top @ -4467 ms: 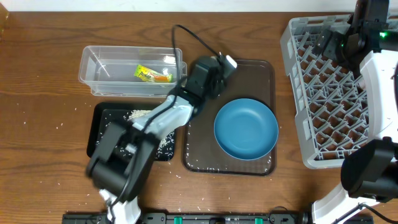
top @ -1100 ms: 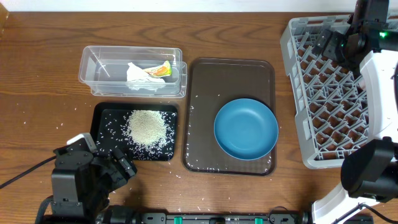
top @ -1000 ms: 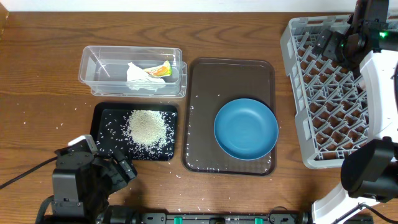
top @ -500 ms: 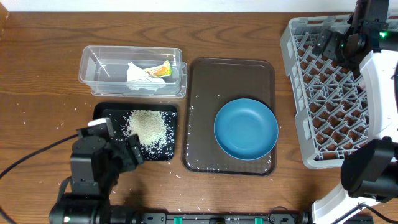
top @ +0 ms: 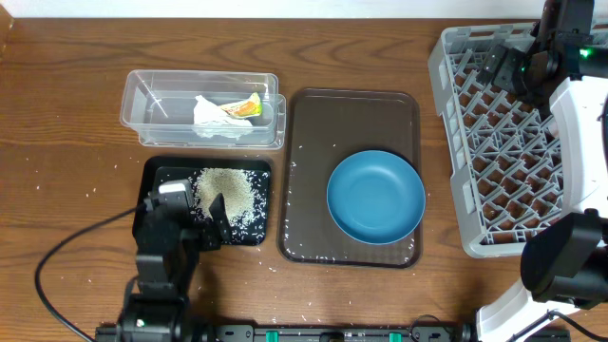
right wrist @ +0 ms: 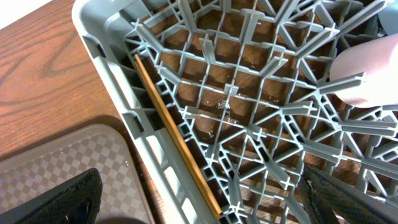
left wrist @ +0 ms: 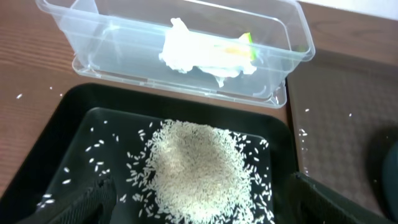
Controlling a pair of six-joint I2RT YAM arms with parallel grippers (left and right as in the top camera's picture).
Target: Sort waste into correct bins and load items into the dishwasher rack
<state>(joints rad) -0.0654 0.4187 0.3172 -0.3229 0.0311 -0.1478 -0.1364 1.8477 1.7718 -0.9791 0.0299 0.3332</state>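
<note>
A heap of white rice (top: 226, 190) (left wrist: 196, 168) lies in the black tray (top: 150, 179) (left wrist: 56, 137). My left gripper (top: 187, 205) (left wrist: 205, 205) hovers open over the tray's near side, one finger on each side of the heap, holding nothing. Behind it the clear tub (top: 142, 104) (left wrist: 286, 37) holds crumpled tissue (top: 211, 116) (left wrist: 186, 56) and the wrapper (top: 247, 106) (left wrist: 239, 51). The light-blue bowl (top: 375, 197) sits on the brown tray (top: 351, 119). My right gripper (right wrist: 205, 202) hangs open over the grey rack (top: 494, 171) (right wrist: 249, 124), where a chopstick (right wrist: 174, 140) and a pale pink bowl (right wrist: 367, 78) lie.
Loose rice grains dot the wood around the black tray and the brown tray's near edge (top: 347, 255). The right arm (top: 546, 57) covers the rack's far right corner. The left arm's cable (top: 66, 261) loops over the table's front left.
My left arm has moved a little right and lower over the black tray. Since the oldest frame, tissue has appeared in the tub and rice shows in the tray. The right arm is still.
</note>
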